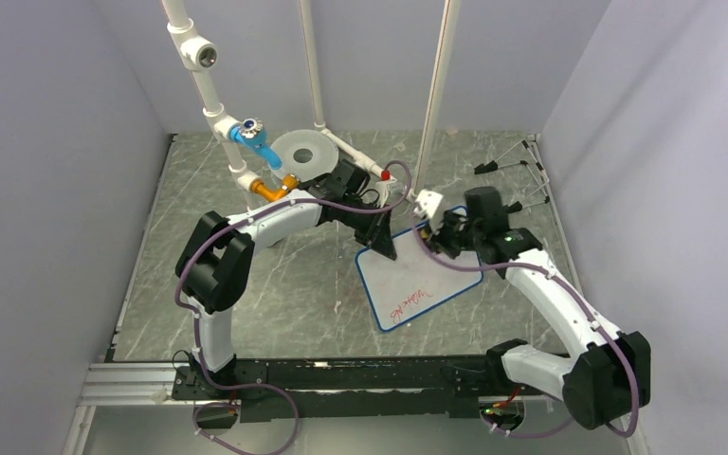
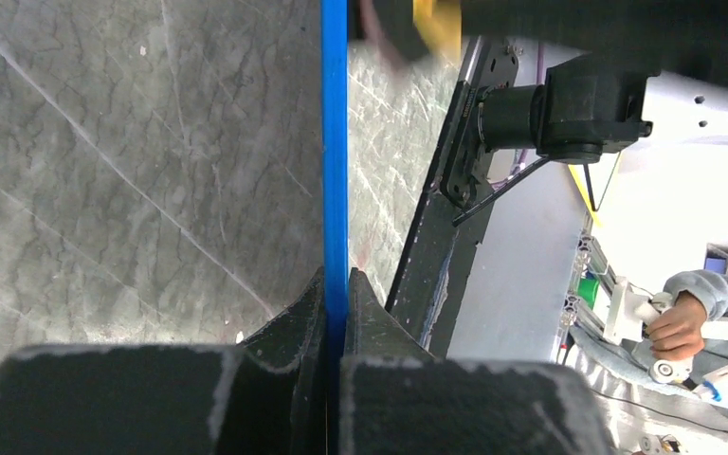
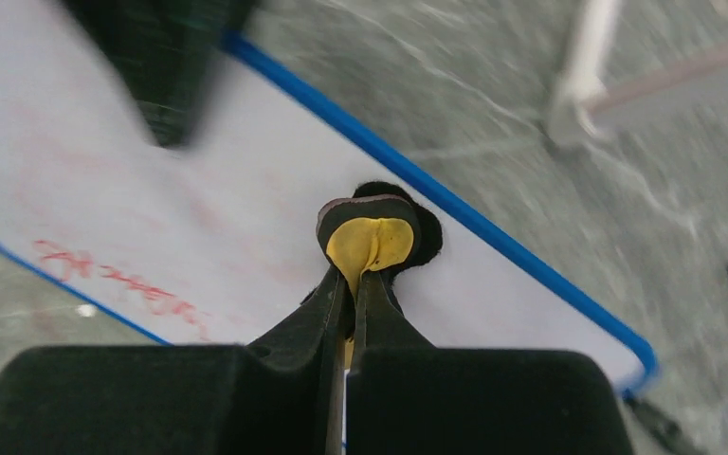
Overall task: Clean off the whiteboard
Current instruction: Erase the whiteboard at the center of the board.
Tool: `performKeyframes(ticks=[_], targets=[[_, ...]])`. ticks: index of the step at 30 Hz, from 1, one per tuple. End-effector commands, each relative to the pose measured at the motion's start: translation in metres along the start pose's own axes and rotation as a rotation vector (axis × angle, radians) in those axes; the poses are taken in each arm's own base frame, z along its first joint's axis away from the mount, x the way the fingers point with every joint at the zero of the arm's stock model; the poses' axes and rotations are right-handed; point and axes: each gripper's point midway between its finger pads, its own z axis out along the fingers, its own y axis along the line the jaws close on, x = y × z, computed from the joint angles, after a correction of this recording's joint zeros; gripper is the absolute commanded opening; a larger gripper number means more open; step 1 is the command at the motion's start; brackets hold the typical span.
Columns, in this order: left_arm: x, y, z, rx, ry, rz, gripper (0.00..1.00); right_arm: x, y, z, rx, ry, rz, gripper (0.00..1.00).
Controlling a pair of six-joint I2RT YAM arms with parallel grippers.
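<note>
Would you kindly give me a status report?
Left claw shut on whiteboard rim. Right claw shut on eraser, against board. Red writing not yet wiped.

Both arms share one build: smooth white tube-like links joined by chunky black housings with rounded corners. The left arm and the right arm each carry a thin purple cable that loops loosely along the outside and trails down past the base. Both are bolted to a long black rail at the near edge of the scene. A tiny green light glows on the right arm's far black housing. The left fingers and right fingers are matte black wedges narrowing to a tip. Their blocky black mounts are edged with pale, worn scuffs.
</note>
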Motion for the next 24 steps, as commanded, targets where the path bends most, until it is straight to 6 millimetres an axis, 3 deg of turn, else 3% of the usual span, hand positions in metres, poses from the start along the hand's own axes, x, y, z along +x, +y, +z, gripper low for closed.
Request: performKeyframes(ticks=[1,3,7,10,15,18,20,24], targets=[[-0.016,-0.036,-0.011,0.109,-0.041,0.085,0.0,-0.009,0.071,0.018,-0.224,-0.007,-0.169,0.0],[-0.016,-0.037,-0.011,0.108,-0.044,0.087,0.0,-0.009,0.093,0.019,-0.295,-0.005,-0.235,0.0],[-0.015,-0.037,-0.011,0.107,-0.044,0.084,0.0,-0.007,0.101,0.019,-0.317,0.006,-0.276,0.0],[-0.014,-0.037,-0.011,0.107,-0.047,0.083,0.0,-0.004,0.073,0.022,-0.167,0.051,-0.272,0.0],[-0.013,-0.037,-0.012,0.104,-0.042,0.085,0.0,0.004,0.001,0.004,0.115,0.095,-0.158,0.0],[-0.013,-0.037,-0.013,0.101,-0.042,0.089,0.0,0.014,-0.017,-0.008,0.152,0.117,-0.135,0.0],[-0.013,-0.037,-0.013,0.099,-0.044,0.091,0.0,0.018,-0.007,-0.011,0.091,0.124,-0.164,0.0],[-0.014,-0.036,-0.013,0.095,-0.044,0.089,0.0,0.024,0.039,-0.01,-0.142,0.087,-0.231,0.0]])
